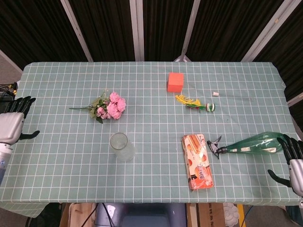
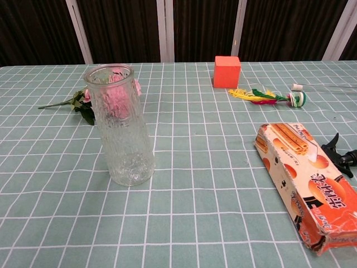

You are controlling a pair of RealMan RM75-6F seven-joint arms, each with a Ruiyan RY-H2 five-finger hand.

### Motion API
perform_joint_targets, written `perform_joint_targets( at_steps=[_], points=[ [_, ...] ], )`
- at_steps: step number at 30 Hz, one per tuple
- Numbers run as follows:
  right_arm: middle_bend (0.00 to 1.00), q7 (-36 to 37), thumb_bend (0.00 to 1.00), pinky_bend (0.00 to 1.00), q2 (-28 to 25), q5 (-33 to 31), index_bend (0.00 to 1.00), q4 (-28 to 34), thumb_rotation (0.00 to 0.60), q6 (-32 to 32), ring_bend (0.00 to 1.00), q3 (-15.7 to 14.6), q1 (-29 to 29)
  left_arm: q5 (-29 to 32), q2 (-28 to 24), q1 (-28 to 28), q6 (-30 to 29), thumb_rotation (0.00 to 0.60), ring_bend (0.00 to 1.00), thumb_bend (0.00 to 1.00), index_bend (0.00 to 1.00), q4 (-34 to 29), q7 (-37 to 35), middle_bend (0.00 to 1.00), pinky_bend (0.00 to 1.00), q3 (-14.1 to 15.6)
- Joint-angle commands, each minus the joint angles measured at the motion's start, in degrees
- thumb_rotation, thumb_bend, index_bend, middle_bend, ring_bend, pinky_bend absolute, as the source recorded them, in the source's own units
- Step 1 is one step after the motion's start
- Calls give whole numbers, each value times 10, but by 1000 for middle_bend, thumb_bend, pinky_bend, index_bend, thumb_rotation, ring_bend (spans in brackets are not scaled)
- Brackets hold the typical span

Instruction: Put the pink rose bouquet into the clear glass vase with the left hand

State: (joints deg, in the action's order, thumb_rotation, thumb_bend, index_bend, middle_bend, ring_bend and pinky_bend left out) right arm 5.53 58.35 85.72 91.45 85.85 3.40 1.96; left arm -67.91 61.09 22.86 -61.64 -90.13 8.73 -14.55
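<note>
The pink rose bouquet [image 1: 110, 108] lies flat on the green checked tablecloth, stems pointing left; in the chest view the bouquet [image 2: 83, 103] shows partly behind the vase. The clear glass vase [image 1: 121, 146] stands upright below it, large in the chest view as the vase [image 2: 121, 127]. My left hand [image 1: 12, 125] hovers at the table's left edge, fingers spread, holding nothing, well left of the bouquet. My right hand [image 1: 294, 163] sits at the right edge with fingers apart and nothing in it. Neither hand shows in the chest view.
An orange cube [image 1: 175, 82] stands at the back. A yellow-green feathered toy [image 1: 195, 104] lies right of it. A snack box [image 1: 198, 161] lies front right, with a green spray bottle [image 1: 251, 145] beside it. The table edge [image 1: 142, 201] runs along the front.
</note>
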Motion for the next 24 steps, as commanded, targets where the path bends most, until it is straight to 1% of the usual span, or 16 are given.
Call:
perform_joint_targets(
  at_steps=[1, 5, 8, 10, 15, 19, 24],
  points=[
    [46, -3, 209, 0, 1, -5, 105, 1, 600, -5, 28, 1, 2, 50, 37, 53, 38, 600, 0, 242, 71, 27, 57, 17, 12, -24],
    [46, -10, 209, 0, 4, -13, 105, 1, 600, -9, 29, 5, 4, 119, 82, 102, 69, 600, 0, 227, 67, 54, 121, 13, 12, -34],
    [46, -15, 209, 0, 5, -18, 105, 2, 600, -14, 29, 6, 6, 170, 100, 130, 89, 600, 0, 199, 66, 56, 163, 11, 12, -32],
    [46, -19, 209, 0, 6, -22, 105, 2, 600, -16, 29, 7, 6, 199, 115, 148, 95, 600, 0, 199, 66, 59, 189, 9, 12, -29],
    [46, -25, 210, 0, 7, -25, 105, 4, 600, -19, 29, 8, 7, 270, 156, 185, 108, 600, 0, 199, 62, 68, 219, 5, 12, -30],
    [46, -23, 210, 0, 7, -25, 105, 4, 600, -21, 29, 7, 8, 303, 188, 212, 97, 600, 0, 199, 62, 88, 257, 5, 12, -22],
    [46, -24, 209, 0, 7, -26, 105, 3, 600, -22, 28, 7, 8, 325, 226, 238, 87, 600, 0, 199, 62, 119, 277, 5, 12, -23]
  ],
)
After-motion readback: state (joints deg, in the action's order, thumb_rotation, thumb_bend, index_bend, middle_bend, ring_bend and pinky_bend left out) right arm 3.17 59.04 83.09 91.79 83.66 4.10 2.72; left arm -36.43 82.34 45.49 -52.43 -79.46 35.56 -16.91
